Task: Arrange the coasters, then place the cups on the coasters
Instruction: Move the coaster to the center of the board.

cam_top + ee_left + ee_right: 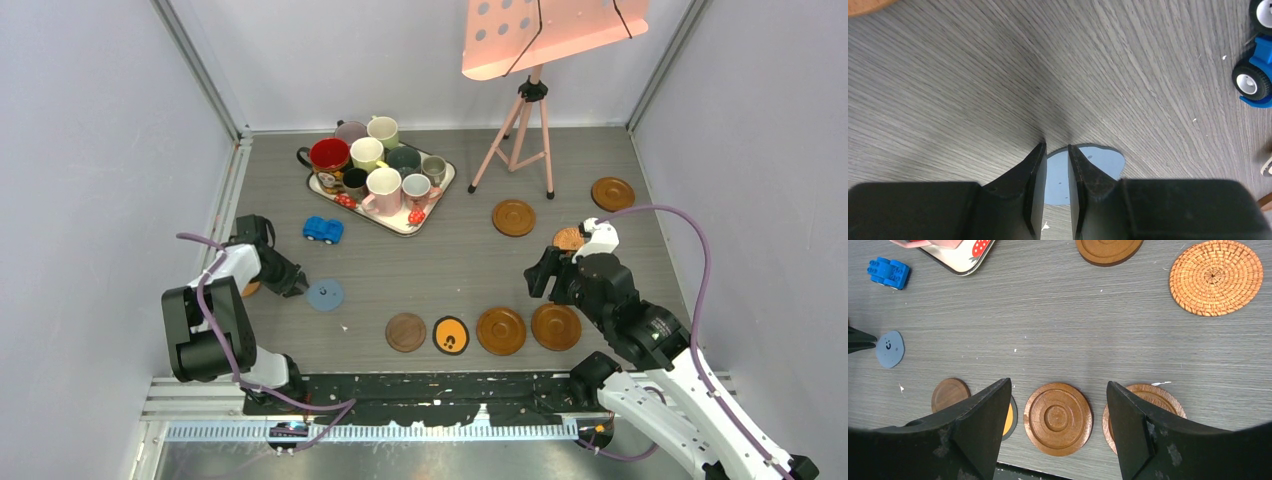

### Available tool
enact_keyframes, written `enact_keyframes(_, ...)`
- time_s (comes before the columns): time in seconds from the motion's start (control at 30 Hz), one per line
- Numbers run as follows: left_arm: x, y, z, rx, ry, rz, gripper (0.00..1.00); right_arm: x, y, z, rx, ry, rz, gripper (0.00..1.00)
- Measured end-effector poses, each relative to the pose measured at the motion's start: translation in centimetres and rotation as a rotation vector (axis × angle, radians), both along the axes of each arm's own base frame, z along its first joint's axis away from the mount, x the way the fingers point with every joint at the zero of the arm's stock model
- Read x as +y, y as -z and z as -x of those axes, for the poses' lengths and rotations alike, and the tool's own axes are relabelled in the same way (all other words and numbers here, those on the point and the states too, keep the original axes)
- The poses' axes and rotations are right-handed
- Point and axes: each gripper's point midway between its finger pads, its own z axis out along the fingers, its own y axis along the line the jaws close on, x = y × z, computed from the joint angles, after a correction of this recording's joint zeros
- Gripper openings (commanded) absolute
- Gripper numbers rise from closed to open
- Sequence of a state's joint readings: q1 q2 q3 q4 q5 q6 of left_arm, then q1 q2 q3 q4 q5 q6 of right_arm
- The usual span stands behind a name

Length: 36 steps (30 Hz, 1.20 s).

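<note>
Left pincer is seen low on the desk, its fingers drawn nearly together with only a slim gap between them. The blue coaster shows through that gap. The tips are set at this coaster's edge, and whether it is pinched cannot be told. The blue coaster lies flat, left of the front row and near the toy car. An orange coaster is half hidden beside the left arm.

Right pincer is held spread wide above the front row, holding nothing. Four discs are lined up in that row: a dark wood coaster, a black coaster with an orange centre, a glossy brown coaster and a second brown coaster. A woven coaster lies just beyond this pincer. Two further brown discs are set farther back on the right, well apart from the row.

The cups are crowded together on the tray at the back.
</note>
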<state>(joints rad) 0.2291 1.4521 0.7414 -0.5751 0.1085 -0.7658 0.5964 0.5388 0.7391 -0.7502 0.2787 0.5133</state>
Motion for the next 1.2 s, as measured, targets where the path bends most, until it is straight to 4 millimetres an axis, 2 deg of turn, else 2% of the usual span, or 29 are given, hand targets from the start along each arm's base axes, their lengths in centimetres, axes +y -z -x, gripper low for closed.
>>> enact_keyframes(0.37,-1.8,0.0,0.7,-0.018,0.015,0.090,0.27,0.0,0.1,0.0,0.004,0.000,0.002,0.77)
enact_keyframes(0.77,-4.2,-0.2,1.4,-0.017,0.058,0.136,0.35,0.2,0.1,0.0,0.006,-0.008,-0.002,0.77)
enact_keyframes(1.2,-8.6,-0.2,2.1,0.004,0.163,0.156,0.36,0.2,-0.1,0.1,0.001,-0.013,-0.010,0.77)
